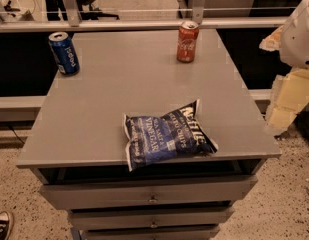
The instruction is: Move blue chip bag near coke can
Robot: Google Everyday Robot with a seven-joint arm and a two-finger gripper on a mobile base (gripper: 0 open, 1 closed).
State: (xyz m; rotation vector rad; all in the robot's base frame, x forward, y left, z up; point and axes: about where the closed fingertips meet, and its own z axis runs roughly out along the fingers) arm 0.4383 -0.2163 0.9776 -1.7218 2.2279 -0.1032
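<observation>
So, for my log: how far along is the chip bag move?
Nothing done yet: the blue chip bag lies at the table's front edge, apart from the coke can at the back. Nothing in hand: the gripper is open at the right edge of the view. The whole move remains.

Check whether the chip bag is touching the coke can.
Apart. The camera view shows the chip bag at the table's front edge and the coke can near the back, with bare tabletop between them. The end effector is at the right edge of the view.

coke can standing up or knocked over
Upright: the coke can stands on its base near the far edge of the table, silver top up. The claw is in view at the right edge.
</observation>
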